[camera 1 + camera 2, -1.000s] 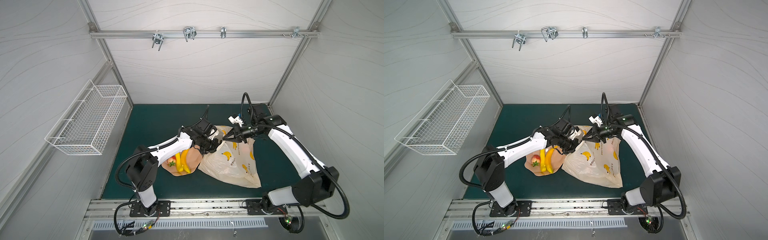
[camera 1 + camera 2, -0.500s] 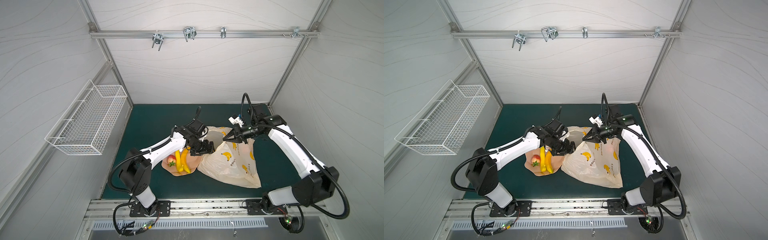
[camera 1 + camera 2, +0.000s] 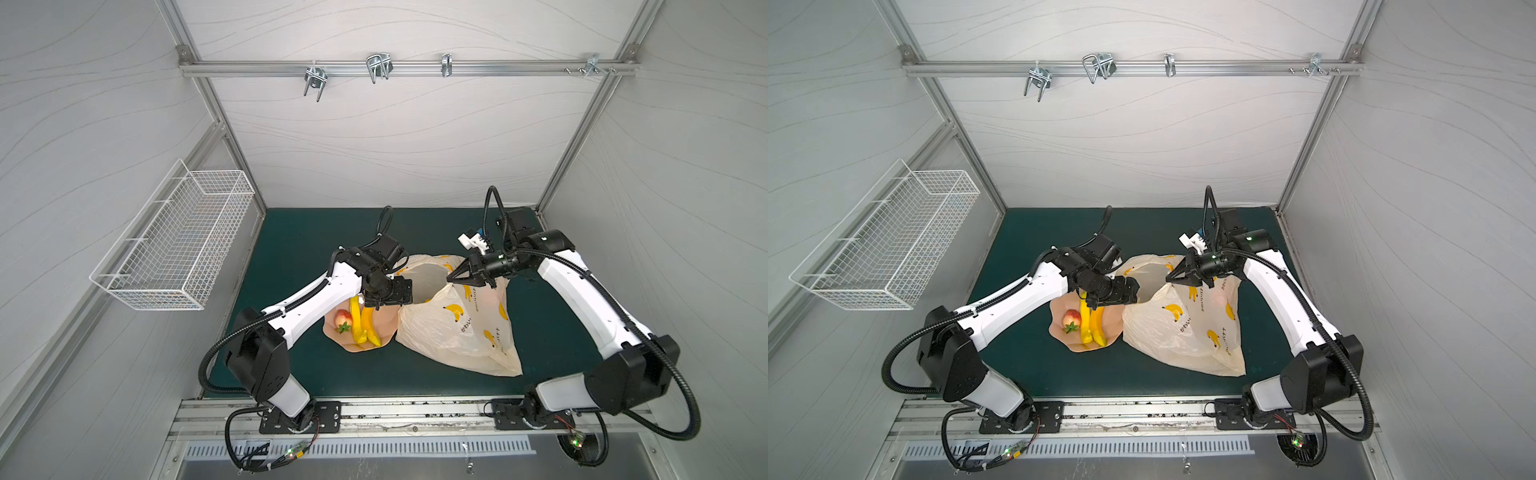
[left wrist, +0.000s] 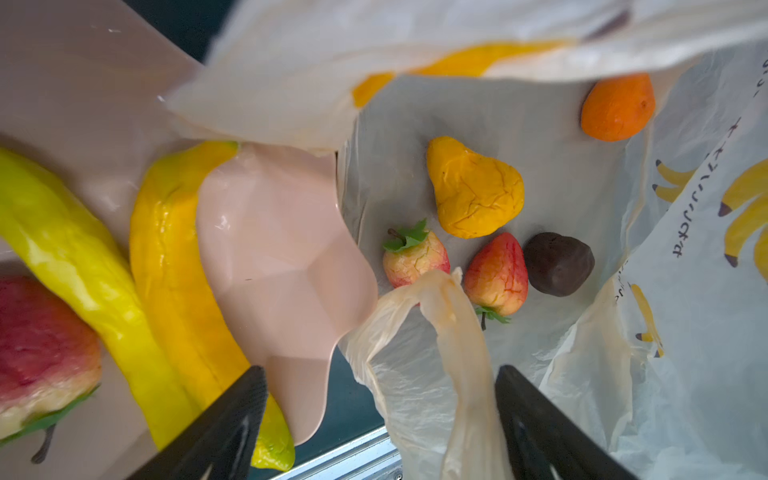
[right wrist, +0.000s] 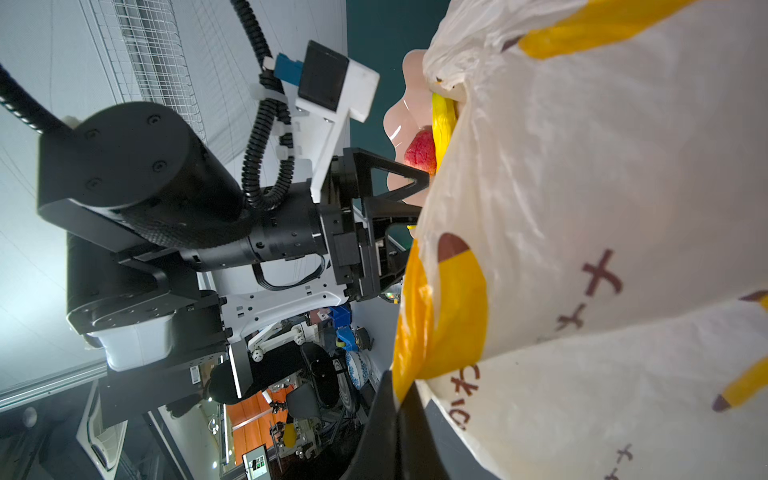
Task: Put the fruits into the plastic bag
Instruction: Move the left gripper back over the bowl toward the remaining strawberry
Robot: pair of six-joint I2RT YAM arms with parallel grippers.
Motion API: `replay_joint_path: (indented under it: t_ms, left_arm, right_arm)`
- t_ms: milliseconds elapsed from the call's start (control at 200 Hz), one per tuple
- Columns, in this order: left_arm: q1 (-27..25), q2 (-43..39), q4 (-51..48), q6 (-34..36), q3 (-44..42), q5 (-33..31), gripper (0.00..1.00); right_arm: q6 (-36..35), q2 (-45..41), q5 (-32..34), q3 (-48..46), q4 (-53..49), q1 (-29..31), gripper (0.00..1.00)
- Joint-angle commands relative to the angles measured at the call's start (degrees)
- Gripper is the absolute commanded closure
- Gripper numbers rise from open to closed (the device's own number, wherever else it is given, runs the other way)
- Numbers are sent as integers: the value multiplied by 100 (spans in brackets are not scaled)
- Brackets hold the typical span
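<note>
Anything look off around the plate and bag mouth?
The upper flap of the plastic bag drapes over the edge of the pink plate and stops just short of the tip of one banana. Its loose loop handle lies across the opening, partly covering a strawberry inside. Both might snag a transfer.

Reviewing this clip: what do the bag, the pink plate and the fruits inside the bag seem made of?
The plastic bag: thin translucent film, crinkled, softly shiny. The plate: hard and glossy, sharp highlights on facets; plastic or glazed ceramic, unclear. The fruits: matte painted skin, cracked and wrinkled, likely soft foam.
</note>
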Motion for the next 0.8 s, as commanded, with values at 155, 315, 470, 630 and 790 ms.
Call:
replay_joint_path:
  t_ms: [155,315,470,630,790]
  left_arm:
    - [442,-514,-602,187,66,-408,12]
    - [698,-813,-843,340,-91,-591,13]
    - [1079,-1095,-945,455,-374,-616,13]
    - [1433,-1204,-1097,645,-742,-745,14]
    - [1797,-1261,-899,693,-1208,-688,16]
  right_arm:
    - [-152,-94,-10,125,-191,-30,100]
    - [-186,-61,-30,161,-225,-43,100]
    - [-208,-27,-51,218,-250,-49,100]
    - [-223,0,-52,262,-279,-51,100]
    - [-232,9,-54,262,-279,-55,100]
